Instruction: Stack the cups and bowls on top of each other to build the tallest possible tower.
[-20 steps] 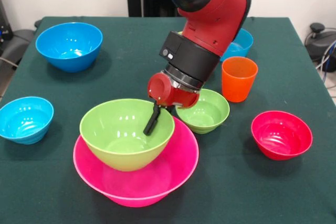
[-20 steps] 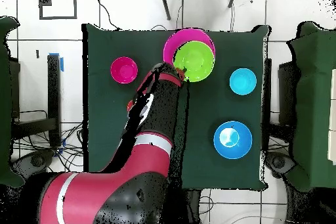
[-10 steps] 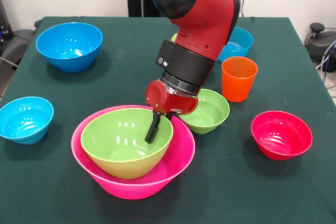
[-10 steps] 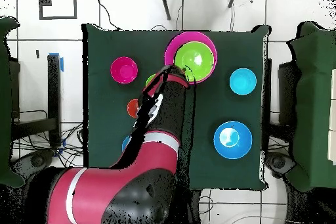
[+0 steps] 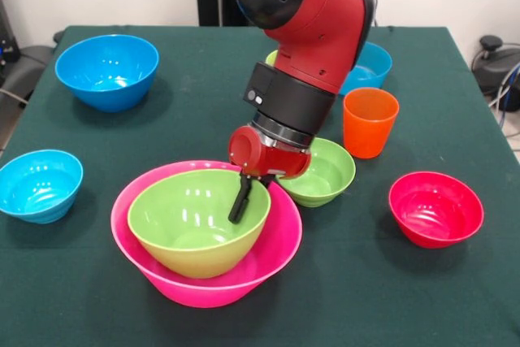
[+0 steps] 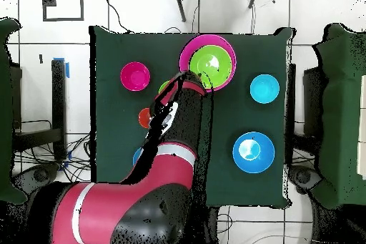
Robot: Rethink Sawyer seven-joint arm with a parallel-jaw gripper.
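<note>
The large green bowl [image 5: 195,221] [image 6: 215,69] sits nested inside the huge pink bowl [image 5: 134,241] [image 6: 206,38] at the table's front; together they form the tower. My gripper [image 5: 243,203] [image 6: 202,81] is at the green bowl's right rim, shut on it. One black finger [image 5: 240,197] reaches down inside the bowl; the other is hidden behind the rim. Just right of the gripper lies the small green bowl [image 5: 322,172]. The orange cup [image 5: 370,122] stands upright behind that. A sliver of the lime green cup [image 5: 271,57] shows behind the arm.
A small red bowl [image 5: 435,209] lies at the right. The large blue bowl [image 5: 106,71] [image 6: 253,152] is at the far left and a small light-blue bowl [image 5: 39,184] [image 6: 264,88] at the near left. Another light-blue bowl [image 5: 370,66] sits behind the arm.
A second ago the green bowl hung tilted over the pink bowl's left side. It has come down into the pink bowl, and gripper and bowl have since edged slightly right.
</note>
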